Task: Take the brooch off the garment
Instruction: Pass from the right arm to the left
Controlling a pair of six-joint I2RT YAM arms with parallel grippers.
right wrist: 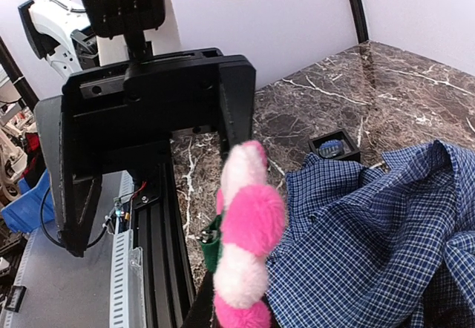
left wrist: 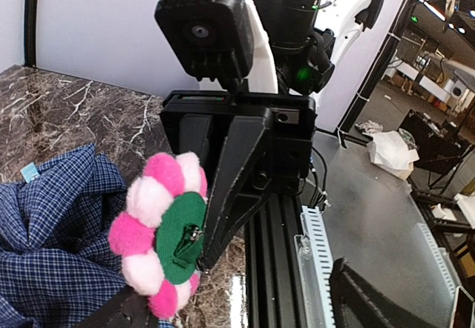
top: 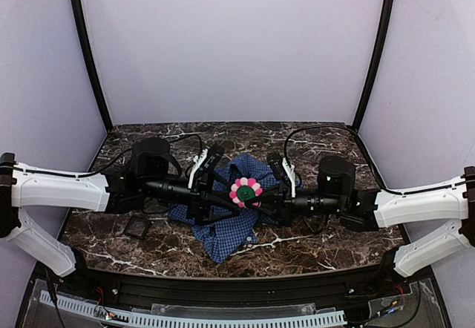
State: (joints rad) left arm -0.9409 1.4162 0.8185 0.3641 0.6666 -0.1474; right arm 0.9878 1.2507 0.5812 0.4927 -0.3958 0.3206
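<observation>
- The garment (top: 223, 239) lies on the table (top: 312, 248), at its middle.
- The brooch (top: 245, 192) is over the garment.
- A tray (top: 137, 227) lies left of the garment.

This is a robotics lab test cell. The dark marble-patterned table (top: 312, 250) is boxed in at its back and both sides by plain pale lilac panels (top: 230, 46) framed with black poles (top: 87, 46). Along the table's near edge run a black metal rail (top: 223, 291) and a white slotted cable duct (top: 223, 318) with loose wires. Off that near edge, the left wrist view shows a grey floor (left wrist: 378, 217) and cluttered workbenches (left wrist: 438, 38).
</observation>
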